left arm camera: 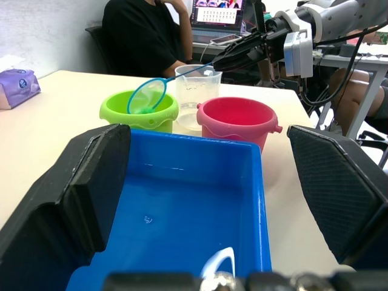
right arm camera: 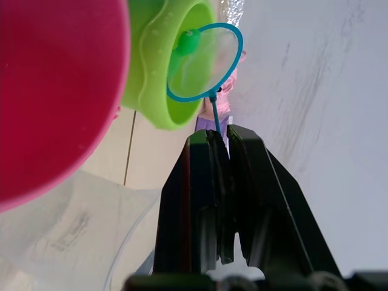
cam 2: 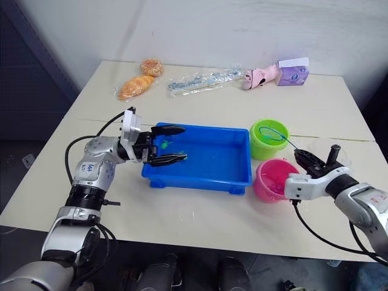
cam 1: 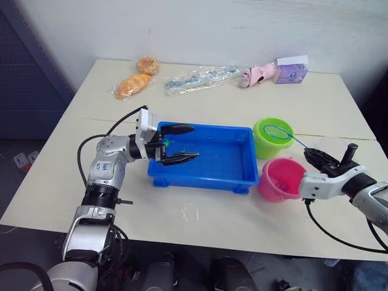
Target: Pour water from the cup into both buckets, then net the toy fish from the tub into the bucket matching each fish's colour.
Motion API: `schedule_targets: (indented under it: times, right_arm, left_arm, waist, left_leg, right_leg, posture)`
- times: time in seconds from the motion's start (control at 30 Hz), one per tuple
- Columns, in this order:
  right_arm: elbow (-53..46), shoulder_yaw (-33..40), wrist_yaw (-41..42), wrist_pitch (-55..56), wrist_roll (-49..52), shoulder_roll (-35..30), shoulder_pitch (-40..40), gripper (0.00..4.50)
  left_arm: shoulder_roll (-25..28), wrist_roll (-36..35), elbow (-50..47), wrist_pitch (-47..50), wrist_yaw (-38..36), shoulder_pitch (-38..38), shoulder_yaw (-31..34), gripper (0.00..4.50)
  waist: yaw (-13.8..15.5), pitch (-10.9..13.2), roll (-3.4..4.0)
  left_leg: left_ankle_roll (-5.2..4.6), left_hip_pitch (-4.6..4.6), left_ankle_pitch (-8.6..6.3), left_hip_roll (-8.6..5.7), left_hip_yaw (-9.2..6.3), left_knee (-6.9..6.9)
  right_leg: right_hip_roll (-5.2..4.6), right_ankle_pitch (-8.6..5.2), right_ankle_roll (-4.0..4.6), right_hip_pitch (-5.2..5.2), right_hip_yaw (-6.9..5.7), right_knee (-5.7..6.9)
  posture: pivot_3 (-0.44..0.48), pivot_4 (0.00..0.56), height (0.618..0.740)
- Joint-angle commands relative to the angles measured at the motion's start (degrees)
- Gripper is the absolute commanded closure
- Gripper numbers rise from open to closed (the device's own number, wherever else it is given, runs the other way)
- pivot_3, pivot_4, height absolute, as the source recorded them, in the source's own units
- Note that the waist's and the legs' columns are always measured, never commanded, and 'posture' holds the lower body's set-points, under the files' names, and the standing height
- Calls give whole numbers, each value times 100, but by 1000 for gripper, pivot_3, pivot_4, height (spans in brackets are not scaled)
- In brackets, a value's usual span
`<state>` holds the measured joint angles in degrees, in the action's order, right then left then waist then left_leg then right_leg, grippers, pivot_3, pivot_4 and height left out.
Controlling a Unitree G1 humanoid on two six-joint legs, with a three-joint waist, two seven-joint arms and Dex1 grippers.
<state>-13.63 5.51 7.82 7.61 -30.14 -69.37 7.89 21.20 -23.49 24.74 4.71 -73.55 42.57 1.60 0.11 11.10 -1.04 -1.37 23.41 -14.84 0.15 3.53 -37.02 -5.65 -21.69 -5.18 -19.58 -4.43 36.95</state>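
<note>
The net (cam 1: 278, 131) hung with its light blue hoop over the mouth of the lime green bucket (cam 1: 267, 145), a small green fish (right arm camera: 188, 42) caught in the mesh; its thin handle ran back to the right gripper (cam 1: 319, 157), whose two black fingers were pressed together on the wire. That gripper sat at about four o'clock on the table (cam 1: 200, 221), just past the pink bucket (cam 1: 279, 180), which stood touching or nearly touching the green one, directly toward the table's near edge from it. The clear cup (left arm camera: 197, 91) stood close beside the two buckets, on the side away from the tub.

The blue tub (cam 1: 209, 176) lay at the table's centre, both buckets just off its three o'clock end. The left gripper (cam 1: 182, 144) reached in over the tub's nine o'clock rim with its fingers spread wide apart, holding nothing. A few small green fish (cam 2: 163, 144) lay in the tub near those fingers.

Along the twelve o'clock edge rested wrapped bread (cam 1: 134, 85), a clear plastic packet (cam 1: 200, 77), a pink toy (cam 1: 257, 74) and a purple tissue pack (cam 1: 291, 70). A seated person (left arm camera: 145, 36) appeared beyond the table in the left wrist view.
</note>
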Motion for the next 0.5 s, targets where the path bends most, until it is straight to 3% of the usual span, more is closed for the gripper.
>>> schedule_targets:
  times: [0.03,0.23,0.3,0.5]
  right_arm:
    - [-10,593,-85,251,-178,108,50,4500]
    - [-319,1187,279,361,916,938,-266,4500]
    - [-617,1286,830,7,1968,1246,-535,4500]
    - [-1865,1043,2075,-2786,5359,1863,-1303,4500]
  left_arm:
    - [-1,-104,-279,22,52,87,46,43]
    - [2,-111,-328,40,106,49,68,43]
    - [139,-113,-201,-17,34,47,158,43]
    - [776,-240,85,-319,-561,-55,492,43]
  waist:
    - [-4,0,0]
    - [-16,0,0]
    - [-31,0,0]
    - [-29,1,0]
  left_leg:
    - [0,-1,0,0,0,0]
    - [6,-7,3,3,0,2]
    - [6,-9,3,3,3,1]
    - [9,-15,5,24,-2,1]
  right_leg:
    - [0,0,0,1,0,0]
    - [7,0,0,6,1,1]
    - [8,0,0,5,4,5]
    - [21,0,2,9,3,8]
  posture:
    - [0,150,740]
    - [0,150,740]
    - [0,150,740]
    - [0,150,740]
